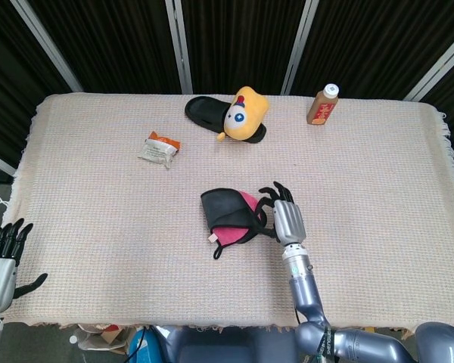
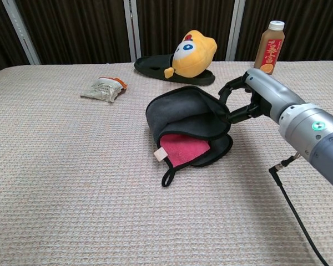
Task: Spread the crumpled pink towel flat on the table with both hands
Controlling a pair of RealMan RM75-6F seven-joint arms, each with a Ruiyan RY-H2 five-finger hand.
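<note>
Before me stands a surface (image 1: 98,212) covered by a pale, beige-pink woven cloth (image 1: 378,197) with a fringed edge showing along the left and right sides. Behind it I note a dark pleated curtain (image 1: 234,38) across the whole back, divided by slanting light-grey metal posts (image 1: 178,45). Lighting is even, with soft shadows only. Below the near edge, the floor area is cluttered and too indistinct to identify.
</note>
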